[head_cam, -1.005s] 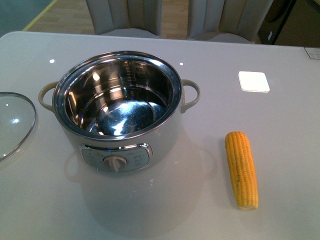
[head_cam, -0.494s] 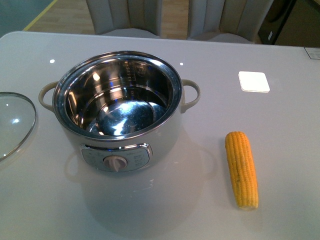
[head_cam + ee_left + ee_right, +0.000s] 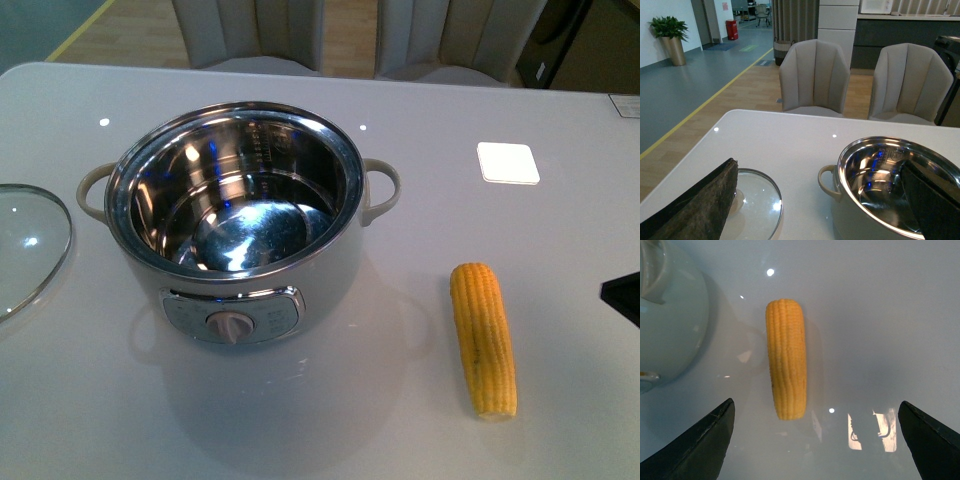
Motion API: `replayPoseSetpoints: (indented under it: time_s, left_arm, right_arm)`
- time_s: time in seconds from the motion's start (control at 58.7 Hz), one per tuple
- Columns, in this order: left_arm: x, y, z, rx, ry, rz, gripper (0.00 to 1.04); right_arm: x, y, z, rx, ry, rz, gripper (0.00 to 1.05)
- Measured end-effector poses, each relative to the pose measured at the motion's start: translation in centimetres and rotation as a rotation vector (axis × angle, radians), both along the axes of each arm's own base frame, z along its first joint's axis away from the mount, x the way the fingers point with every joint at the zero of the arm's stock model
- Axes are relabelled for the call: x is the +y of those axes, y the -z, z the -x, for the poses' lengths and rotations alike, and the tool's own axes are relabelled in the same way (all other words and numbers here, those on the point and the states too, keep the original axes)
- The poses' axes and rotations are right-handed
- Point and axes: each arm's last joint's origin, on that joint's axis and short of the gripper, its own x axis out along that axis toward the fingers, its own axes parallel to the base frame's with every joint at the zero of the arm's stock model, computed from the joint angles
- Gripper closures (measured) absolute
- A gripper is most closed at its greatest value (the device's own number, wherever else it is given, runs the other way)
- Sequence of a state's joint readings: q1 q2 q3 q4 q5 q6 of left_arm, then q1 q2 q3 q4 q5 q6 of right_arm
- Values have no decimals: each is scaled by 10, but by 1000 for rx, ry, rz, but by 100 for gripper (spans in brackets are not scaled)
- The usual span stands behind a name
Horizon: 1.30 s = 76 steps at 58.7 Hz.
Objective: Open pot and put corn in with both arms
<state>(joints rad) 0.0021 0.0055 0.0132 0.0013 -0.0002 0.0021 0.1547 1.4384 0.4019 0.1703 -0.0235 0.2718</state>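
Standing lidless, one pot (image 3: 335,280), one corn (image 3: 483,340) beside it, one glass lid (image 3: 25,250), left jaws spread, right jaws spread

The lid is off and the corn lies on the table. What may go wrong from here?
1. The corn lies loose on the glossy table. If the open right gripper above it closes off-centre, the round cob may roll or slip away.
2. The pot stands close beside the corn, with a side handle on that side. A low carry toward the bowl may knock that handle.
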Motion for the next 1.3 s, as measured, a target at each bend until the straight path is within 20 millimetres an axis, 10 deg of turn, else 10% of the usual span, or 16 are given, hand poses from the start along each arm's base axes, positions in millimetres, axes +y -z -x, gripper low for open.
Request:
replayPoseSetpoints:
  time_s: [0.579,1.295]
  left_arm:
    - [0,0,0,0,0,0,7]
    - [0,0,0,0,0,0,7]
  right_arm:
    - [30,65,-57,133,-121,105,9]
    - [55,98,-79,206,-182,142,9]
